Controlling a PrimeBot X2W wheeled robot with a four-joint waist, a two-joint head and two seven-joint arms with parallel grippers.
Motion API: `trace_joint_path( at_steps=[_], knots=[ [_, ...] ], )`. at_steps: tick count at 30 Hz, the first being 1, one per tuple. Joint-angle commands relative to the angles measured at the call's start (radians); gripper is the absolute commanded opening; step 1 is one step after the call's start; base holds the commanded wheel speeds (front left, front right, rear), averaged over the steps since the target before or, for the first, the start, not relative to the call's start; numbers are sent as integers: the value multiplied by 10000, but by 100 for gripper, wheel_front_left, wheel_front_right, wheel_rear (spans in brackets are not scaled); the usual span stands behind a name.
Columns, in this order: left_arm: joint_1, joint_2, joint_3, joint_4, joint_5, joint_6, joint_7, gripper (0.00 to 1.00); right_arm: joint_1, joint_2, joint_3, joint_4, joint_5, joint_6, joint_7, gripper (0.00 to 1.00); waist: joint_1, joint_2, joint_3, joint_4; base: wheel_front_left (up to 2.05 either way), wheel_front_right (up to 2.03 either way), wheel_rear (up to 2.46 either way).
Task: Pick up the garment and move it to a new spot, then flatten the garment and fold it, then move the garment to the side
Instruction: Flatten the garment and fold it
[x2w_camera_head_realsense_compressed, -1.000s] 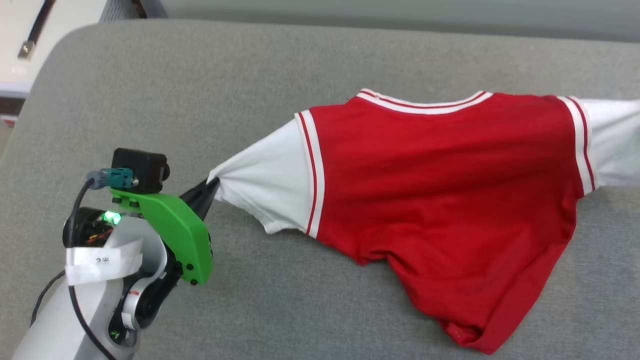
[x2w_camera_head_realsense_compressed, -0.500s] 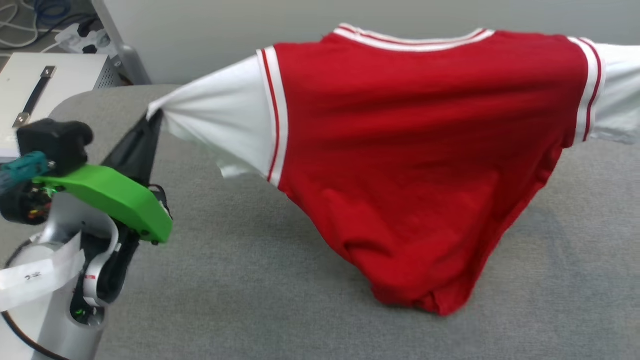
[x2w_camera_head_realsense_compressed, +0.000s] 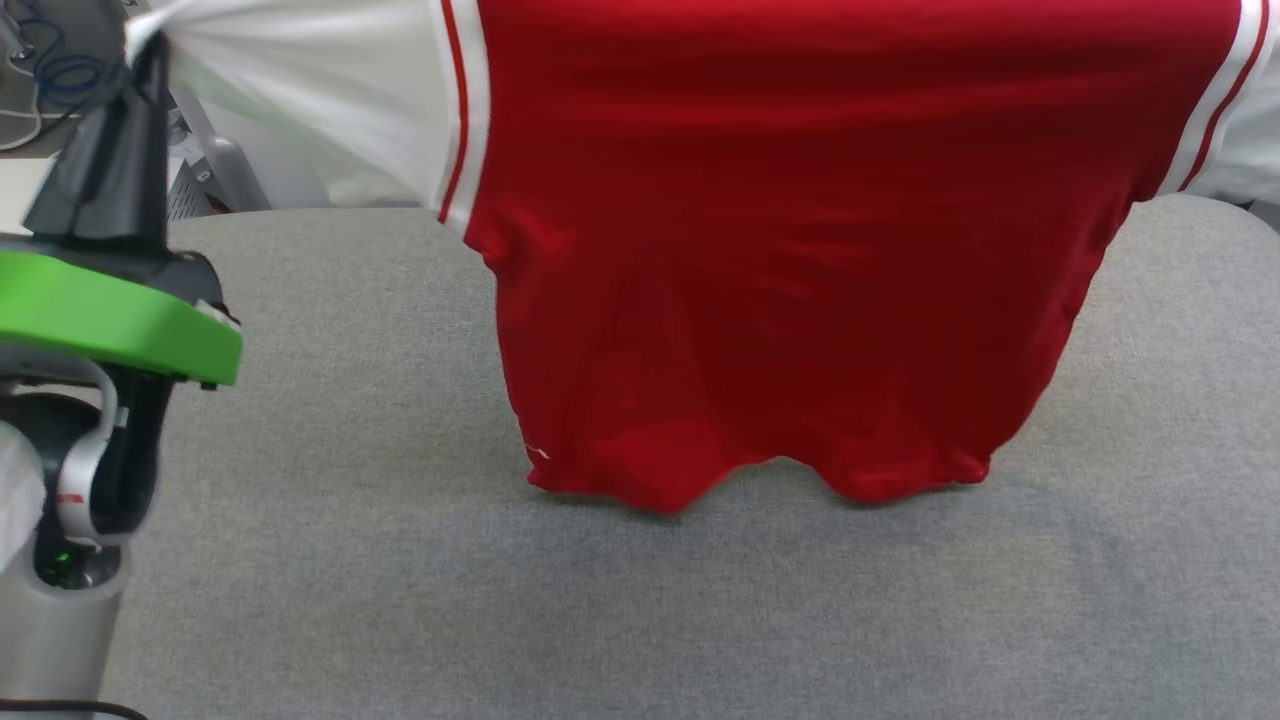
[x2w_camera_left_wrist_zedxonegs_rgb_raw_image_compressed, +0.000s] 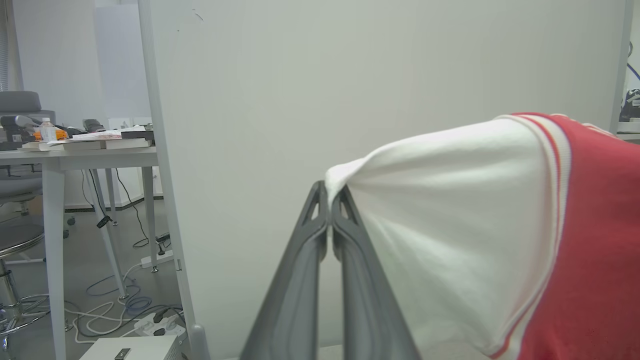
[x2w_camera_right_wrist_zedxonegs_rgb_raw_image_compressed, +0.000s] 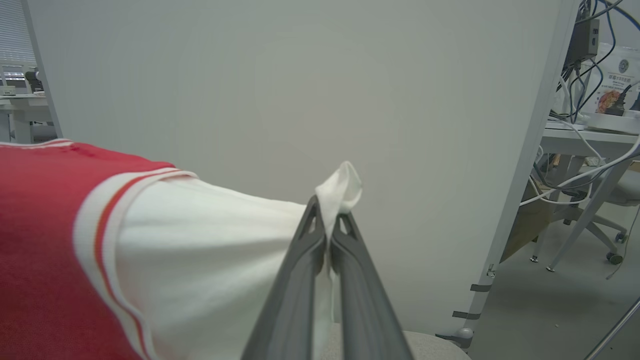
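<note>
Aloft: red jersey T-shirt (x2w_camera_head_realsense_compressed: 780, 250) stretched between claws, hem (x2w_camera_head_realsense_compressed: 690, 490) at grey tabletop (x2w_camera_head_realsense_compressed: 350, 600). Shut tight on white sleeve tips (x2w_camera_left_wrist_zedxonegs_rgb_raw_image_compressed: 345, 175): left claw (x2w_camera_left_wrist_zedxonegs_rgb_raw_image_compressed: 330, 196), right claw (x2w_camera_right_wrist_zedxonegs_rgb_raw_image_compressed: 328, 212). Risks: thin pinch slips under tension, one side drops; hem drags, bunches on lowering.

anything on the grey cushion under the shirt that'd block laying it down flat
Nothing visible. The garment hangs by both sleeves with its hem down by the grey cushion, and the cushion seen below and in front of it is bare.
</note>
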Motion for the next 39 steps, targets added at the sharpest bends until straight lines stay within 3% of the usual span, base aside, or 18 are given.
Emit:
trace_joint_path(
  at_steps=[1, 13, 23, 30, 39],
  knots=[
    [-264, 168, 179, -44, 95, 109, -70, 0, -129, 40, -99, -119, 19, -17, 29, 0, 0, -1, 61, -39, 0, 0, 0],
    [-1880, 961, 380, 472, -194, -556, 425, 0, -1591, 11, 4, 214, -436, -17, -481, 0, 0, -1, 1432, -78, 0, 0, 0],
    [-5272, 1477, 173, 1942, -275, -1573, 594, 0, -4950, -14, 489, 1732, -1098, -17, -1225, 0, 0, -1, 3948, -34, 0, 0, 0],
    [-8084, 1307, -353, 3746, 131, -2151, 140, 0, -7493, 233, 1055, 3477, -1907, -17, -1927, 0, 0, -1, 5422, -54, 0, 0, 0],
    [-11275, 827, -659, 6279, 558, -2469, -1287, 0, -10323, 806, 1463, 5799, -2860, -17, -2967, 0, 0, -1, 6789, -135, 0, 0, 0]
  ],
)
